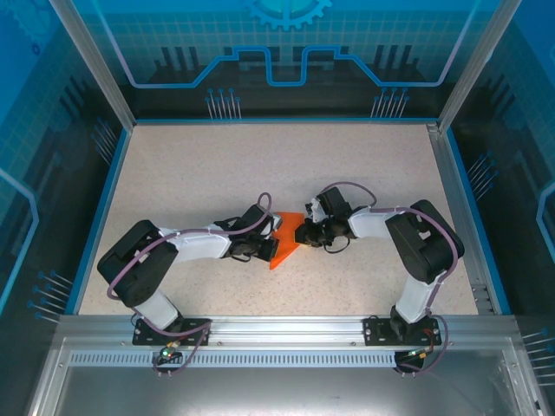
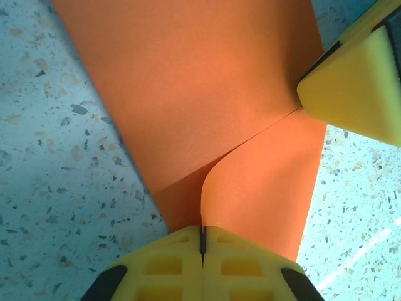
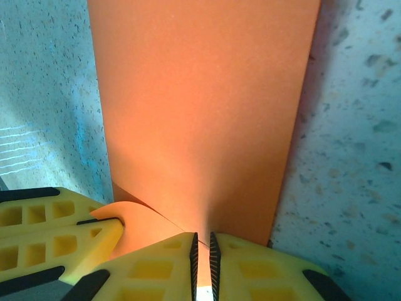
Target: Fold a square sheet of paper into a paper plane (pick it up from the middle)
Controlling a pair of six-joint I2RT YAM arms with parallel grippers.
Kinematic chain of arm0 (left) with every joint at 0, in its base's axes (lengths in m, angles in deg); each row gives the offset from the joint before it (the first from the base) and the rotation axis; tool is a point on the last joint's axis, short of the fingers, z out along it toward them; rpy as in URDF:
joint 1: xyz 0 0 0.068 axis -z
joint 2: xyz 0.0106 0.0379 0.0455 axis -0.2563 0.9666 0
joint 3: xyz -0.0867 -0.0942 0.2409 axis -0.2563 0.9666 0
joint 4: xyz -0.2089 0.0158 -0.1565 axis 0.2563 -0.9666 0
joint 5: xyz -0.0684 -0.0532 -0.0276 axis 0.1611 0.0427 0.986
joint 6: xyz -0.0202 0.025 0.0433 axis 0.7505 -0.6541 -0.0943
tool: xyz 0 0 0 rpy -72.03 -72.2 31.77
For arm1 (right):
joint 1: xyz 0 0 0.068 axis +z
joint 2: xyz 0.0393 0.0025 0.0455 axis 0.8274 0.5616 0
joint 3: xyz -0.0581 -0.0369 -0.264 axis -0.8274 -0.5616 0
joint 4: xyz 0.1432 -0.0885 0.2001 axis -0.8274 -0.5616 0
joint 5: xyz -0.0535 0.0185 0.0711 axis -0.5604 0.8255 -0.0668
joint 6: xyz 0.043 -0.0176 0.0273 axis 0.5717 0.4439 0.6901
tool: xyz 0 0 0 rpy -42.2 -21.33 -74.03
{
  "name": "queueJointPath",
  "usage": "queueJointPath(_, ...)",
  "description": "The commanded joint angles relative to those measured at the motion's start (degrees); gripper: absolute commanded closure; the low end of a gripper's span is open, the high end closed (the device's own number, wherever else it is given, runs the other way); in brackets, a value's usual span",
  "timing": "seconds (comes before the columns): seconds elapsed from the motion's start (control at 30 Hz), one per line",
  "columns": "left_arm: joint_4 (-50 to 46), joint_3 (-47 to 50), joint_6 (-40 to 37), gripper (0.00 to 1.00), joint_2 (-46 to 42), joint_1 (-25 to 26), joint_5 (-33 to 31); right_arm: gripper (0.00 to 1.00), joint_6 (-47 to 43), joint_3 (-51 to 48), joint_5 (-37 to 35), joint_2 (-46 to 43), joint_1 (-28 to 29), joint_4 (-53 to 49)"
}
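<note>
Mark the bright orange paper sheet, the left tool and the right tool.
bright orange paper sheet (image 1: 282,253), top view, its exposed near part.
left yellow-fingered tool (image 2: 202,235), left wrist view, seam between its closed fingertips.
right yellow-fingered tool (image 3: 202,241), right wrist view, narrow gap between its fingertips.

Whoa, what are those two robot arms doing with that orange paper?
They are folding a paper plane. Both arms meet in the middle of the table, and the left one pinches the orange sheet of paper. The left gripper is shut on a curling folded flap, and the right gripper is partly open around an edge close by. The paper is layered over itself but does not look like a plane yet.
</note>
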Motion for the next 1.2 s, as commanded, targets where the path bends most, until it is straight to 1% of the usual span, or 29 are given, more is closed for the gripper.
queueJointPath(0.0,-3.3,0.9,-0.6,1.0,-0.2,-0.6,-1.6,0.83,-0.5,-0.9,-2.3,-2.1,0.2,-2.7)
queueJointPath(0.13,-3.4,0.7,-0.6,1.0,-0.2,-0.6,-1.6,0.82,-0.9,0.9,-1.3,-5.5,2.5,-3.8)
queueJointPath(0.23,-3.4,0.6,-0.5,1.0,-0.2,-0.6,-1.5,0.82,-0.3,2.3,-0.2,-4.6,5.0,-3.5)
queueJointPath(0.4,-3.2,0.4,-0.5,1.0,-0.1,-0.6,-1.3,0.83,1.3,3.2,-1.3,-0.7,7.6,-2.5)
queueJointPath(0.77,-3.7,0.0,-0.5,1.0,-0.5,-0.6,-1.4,0.84,-0.1,3.2,-6.2,3.9,8.1,-5.7)
queueJointPath(0.8,-3.9,-0.2,-0.3,0.96,-0.7,-0.6,-1.6,0.84,0.0,3.2,-6.4,3.9,8.2,-5.7)
queueJointPath(0.87,-4.4,-0.8,0.0,0.93,-1.8,-0.6,-1.5,0.84,0.2,2.8,-6.5,4.0,8.2,-5.8)
queueJointPath(0.97,-6.2,-1.9,1.0,0.76,-4.4,-0.6,-1.7,0.84,0.2,2.8,-6.9,4.1,8.4,-6.1)
queueJointPath(1.1,-7.6,-2.2,3.5,0.68,-9.4,-0.6,-1.5,0.84,0.3,2.8,-7.3,4.2,8.4,-6.4)
queueJointPath(1.17,-8.0,-1.6,5.5,0.67,-11.7,-0.6,-1.5,0.84,0.3,2.9,-7.4,4.2,8.4,-6.3)
